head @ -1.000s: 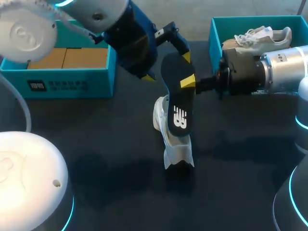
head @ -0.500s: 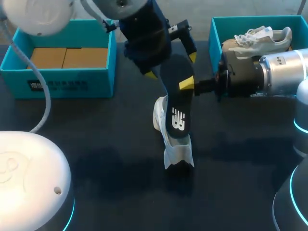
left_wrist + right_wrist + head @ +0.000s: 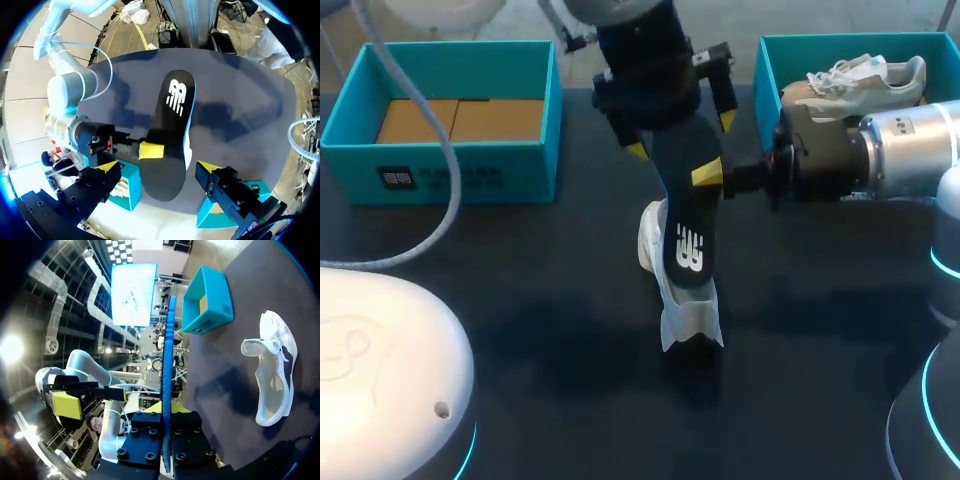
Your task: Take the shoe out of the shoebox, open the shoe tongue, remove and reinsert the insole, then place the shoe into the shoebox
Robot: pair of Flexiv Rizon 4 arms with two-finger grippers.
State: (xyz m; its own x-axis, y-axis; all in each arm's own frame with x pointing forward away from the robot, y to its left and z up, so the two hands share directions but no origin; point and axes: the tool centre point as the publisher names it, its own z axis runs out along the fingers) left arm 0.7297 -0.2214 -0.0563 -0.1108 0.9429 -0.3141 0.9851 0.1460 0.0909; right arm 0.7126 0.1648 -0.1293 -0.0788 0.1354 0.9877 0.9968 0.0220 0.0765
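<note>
A black insole [image 3: 688, 225] with a white logo is held roughly flat above the table, my right gripper [image 3: 717, 176] shut on its edge. Edge-on in the right wrist view, the insole [image 3: 166, 360] is a thin blue line rising from that gripper [image 3: 166, 416]. Under its near end a white shoe [image 3: 672, 295] lies on the dark table; the shoe [image 3: 272, 372] is well below the right gripper. My left gripper [image 3: 681, 134] is open over the insole's far end. In its own view the left gripper [image 3: 159, 167] straddles the insole [image 3: 170, 125] without touching.
A teal shoebox [image 3: 767, 75] at the back right holds a second white shoe [image 3: 868, 74], partly behind my right arm. Another teal box [image 3: 460, 175] with cardboard inside stands at the back left. Bare dark table lies in front of the shoe.
My left arm has turned its open gripper slightly, keeping it over the insole's far end. The right gripper, the insole and the shoe have stayed in place.
</note>
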